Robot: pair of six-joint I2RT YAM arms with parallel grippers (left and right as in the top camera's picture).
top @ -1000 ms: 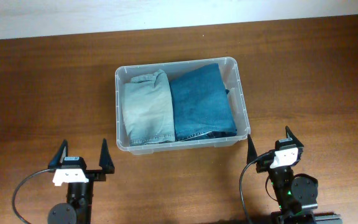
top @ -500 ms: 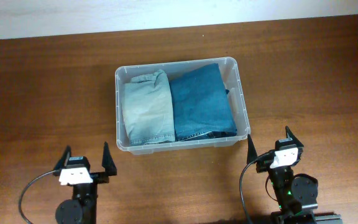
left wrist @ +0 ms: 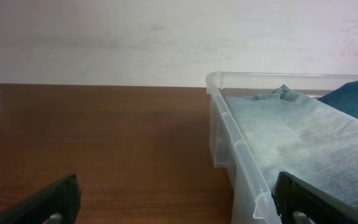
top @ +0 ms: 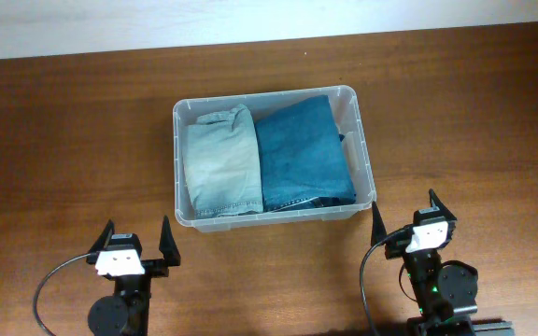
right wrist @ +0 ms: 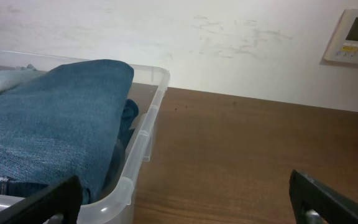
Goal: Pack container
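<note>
The clear plastic container (top: 365, 159) sits mid-table, upright, holding pale folded jeans (top: 219, 161) on its left and dark blue folded jeans (top: 302, 154) on its right. My left gripper (top: 138, 237) is open and empty, near the table's front, just below the container's front left corner. My right gripper (top: 405, 213) is open and empty, just right of the container's front right corner. The left wrist view shows the container's rim (left wrist: 241, 146) and pale jeans (left wrist: 297, 134). The right wrist view shows the rim (right wrist: 143, 140) and dark jeans (right wrist: 48, 124).
The wooden table (top: 73, 131) stretches around the container on all sides. A pale wall (top: 250, 19) runs along its far edge. A white wall controller (right wrist: 356, 37) shows at the top right of the right wrist view.
My left gripper has moved back toward the front edge and slightly right, staying open. The right arm and the container have not moved.
</note>
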